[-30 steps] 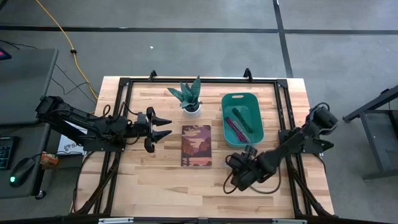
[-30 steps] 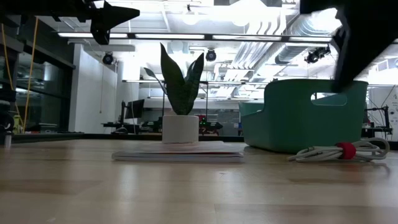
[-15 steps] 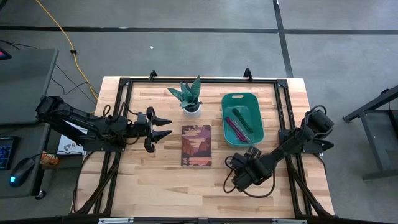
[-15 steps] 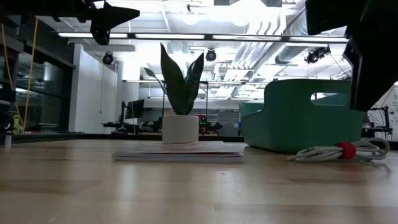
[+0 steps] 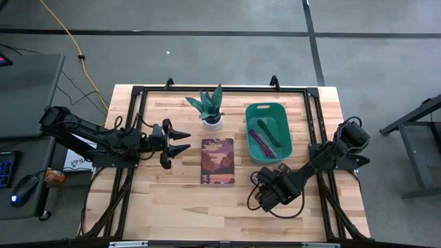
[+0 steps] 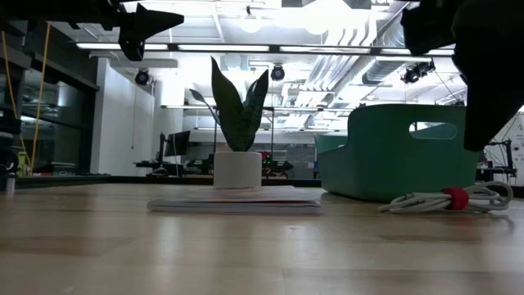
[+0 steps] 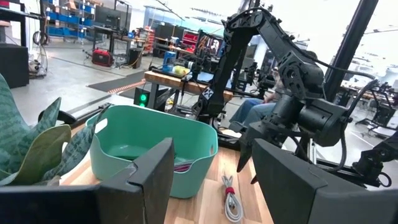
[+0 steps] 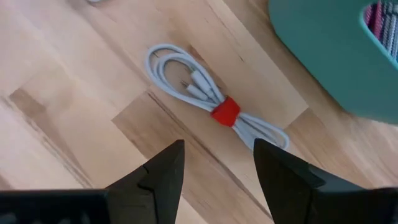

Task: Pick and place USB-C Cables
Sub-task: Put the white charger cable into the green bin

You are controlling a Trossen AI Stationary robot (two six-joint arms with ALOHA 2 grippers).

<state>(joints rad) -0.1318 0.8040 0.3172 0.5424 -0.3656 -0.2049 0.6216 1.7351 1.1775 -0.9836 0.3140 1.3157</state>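
A white USB-C cable (image 8: pixel 214 102), coiled and bound by a red tie (image 8: pixel 226 111), lies flat on the wood just in front of the teal bin (image 5: pixel 269 129). It also shows in the low view (image 6: pixel 446 199) and the left wrist view (image 7: pixel 230 200). My right gripper (image 8: pixel 217 180) hangs open above the cable, pointing down, touching nothing; in the high view (image 5: pixel 270 187) it covers the cable. My left gripper (image 5: pixel 187 139) waits open over the table's left part, level, facing the bin.
The bin holds other cables, pink and dark (image 5: pixel 265 134). A notebook (image 5: pixel 218 160) lies flat at the table's middle, with a potted plant (image 5: pixel 211 107) behind it. A dark loop of the arm's own cord (image 5: pixel 258 200) lies around the right gripper. Bare wood shows along the near edge.
My right gripper has come down a little over the coiled cable, staying open. The cable has not moved.
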